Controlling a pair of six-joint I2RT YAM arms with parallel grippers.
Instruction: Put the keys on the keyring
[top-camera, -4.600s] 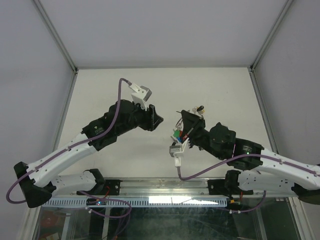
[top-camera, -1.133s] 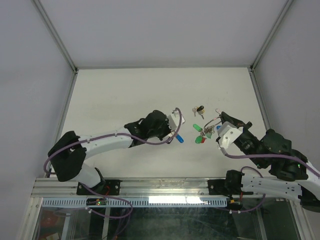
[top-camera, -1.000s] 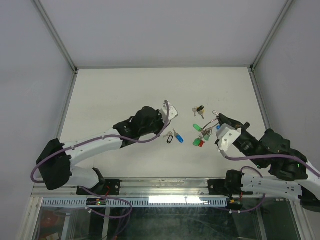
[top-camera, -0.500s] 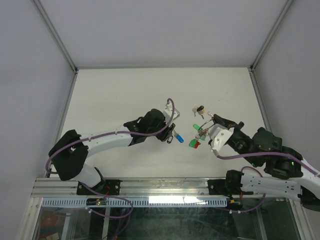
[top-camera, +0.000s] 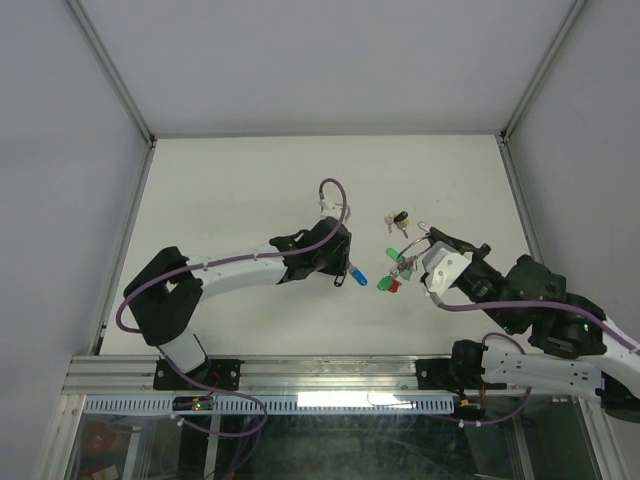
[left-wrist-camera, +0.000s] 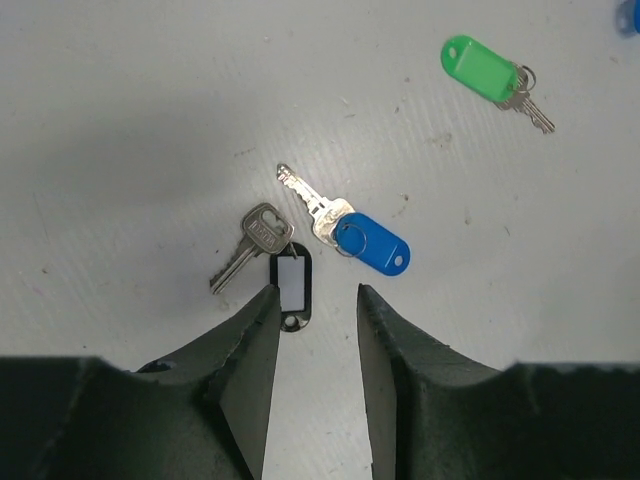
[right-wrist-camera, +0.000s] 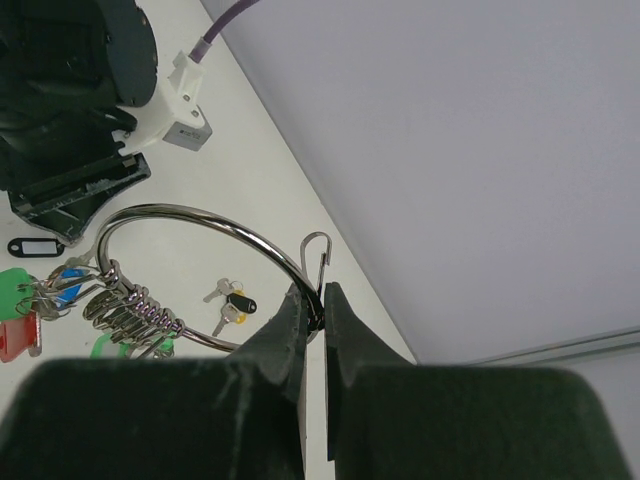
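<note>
Well, L pincer (left-wrist-camera: 312, 325) hangs over the surface (left-wrist-camera: 150, 100), fingers apart, black-tagged key (left-wrist-camera: 290, 285) lying between the tips, blue-tagged key (left-wrist-camera: 372, 246) just beyond. R pincer (right-wrist-camera: 312, 300) clamped on the keyring (right-wrist-camera: 180, 208), w/ green & red keys (right-wrist-camera: 12, 290) bunched on it.

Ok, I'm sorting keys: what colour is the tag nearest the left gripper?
Black tag with white insert, clearest in left wrist view.

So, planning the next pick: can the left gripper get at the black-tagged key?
Probably yes. The left gripper hangs open right above the black-tagged key, nothing lying on it; the blue-tagged key close beside it might get nudged.
</note>
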